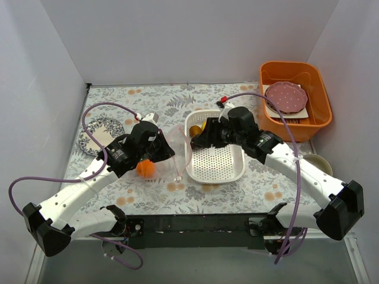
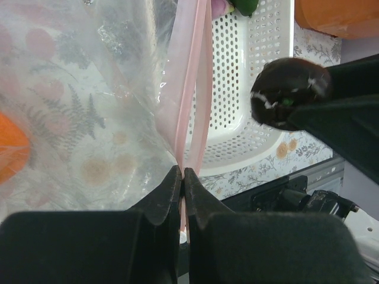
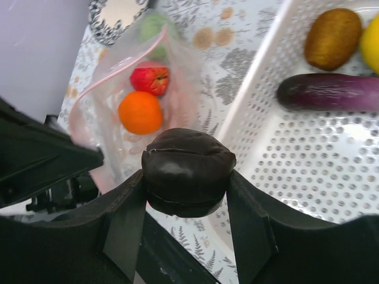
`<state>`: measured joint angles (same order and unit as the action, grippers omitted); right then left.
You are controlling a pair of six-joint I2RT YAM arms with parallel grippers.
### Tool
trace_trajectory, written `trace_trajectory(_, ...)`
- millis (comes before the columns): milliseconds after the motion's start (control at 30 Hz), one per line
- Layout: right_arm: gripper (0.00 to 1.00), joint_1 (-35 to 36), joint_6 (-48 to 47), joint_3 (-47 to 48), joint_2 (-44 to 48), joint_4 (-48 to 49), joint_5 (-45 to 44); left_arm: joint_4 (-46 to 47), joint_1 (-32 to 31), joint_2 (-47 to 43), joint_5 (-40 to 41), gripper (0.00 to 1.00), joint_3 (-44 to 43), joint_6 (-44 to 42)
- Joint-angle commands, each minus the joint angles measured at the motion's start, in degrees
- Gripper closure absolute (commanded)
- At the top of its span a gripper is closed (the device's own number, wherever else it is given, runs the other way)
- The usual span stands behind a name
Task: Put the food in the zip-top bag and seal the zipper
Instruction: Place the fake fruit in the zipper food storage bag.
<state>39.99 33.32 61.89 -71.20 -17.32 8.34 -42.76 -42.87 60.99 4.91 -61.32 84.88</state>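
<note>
1. Right wrist view: my right claw [image 3: 187, 192] is clamped on the dark-green avocado [image 3: 188, 168], between the white basket [image 3: 308, 177] and the zip-top bag [image 3: 177, 89].
2. My left claw [image 2: 182, 177] pinches the pink zipper [image 2: 192, 100] shut-jawed, and the bag's mouth gapes open.
3. Bagged: orange ball [image 3: 140, 112], red ball [image 3: 150, 80], light-green ball [image 3: 155, 26].
4. The basket holds kiwi [image 3: 333, 38], eggplant [image 3: 328, 93] and lemon [image 3: 372, 44].
5. I judge it nearly half done: four pieces left, then sealing.

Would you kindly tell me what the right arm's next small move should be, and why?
Probably ease the right gripper leftward over the mouth of the clear crinkly plastic bag and release the dark toy avocado: the left gripper pinches the pink zipper strip, holding it open.
</note>
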Motion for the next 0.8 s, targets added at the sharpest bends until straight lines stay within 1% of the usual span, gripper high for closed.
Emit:
trace_trajectory(0, 0.57, 5.9, 1.1, -1.2, -0.1, 5.9, 1.9, 1.5, 0.0, -0.2, -0.8, 1.0, 0.1, 0.2)
trace_trajectory(100, 0.57, 9.0, 1.6, -2.0, -1.5, 8.5, 2.0, 1.5, -0.1, 0.1, -1.0, 1.0, -0.6, 0.0)
trace_trajectory(200, 0.56, 10.9, 0.6, -0.2, -3.5, 7.0, 0.5, 0.9, -0.1, 0.1, -0.7, 1.0, -1.1, 0.0)
trace_trajectory(333, 0.55, 11.1, 0.3, 1.4, -5.4, 6.6, 0.2, 0.2, -0.1, -0.3, -0.9, 1.0, -1.9, -0.2)
trace_trajectory(533, 0.5, 11.2, -0.3, 4.6, -8.9, 5.3, -0.4, -0.1, -0.1, -0.3, -0.8, 1.0, -2.5, -0.2)
trace_trajectory(633, 0.5, 11.1, -0.8, 5.7, -10.5, 4.8, -1.4, -0.4, 0.0, -0.4, -1.0, 1.0, -2.9, -0.2)
trace_trajectory(733, 0.47, 11.1, -1.4, 8.4, -12.7, 3.4, -2.4, -0.4, -0.1, -0.7, -1.2, 1.0, -3.5, -0.2)
trace_trajectory(767, 0.44, 11.1, -1.6, 9.7, -13.3, 3.0, -2.8, -0.5, -0.1, -0.8, -1.1, 1.0, -3.7, -0.2)
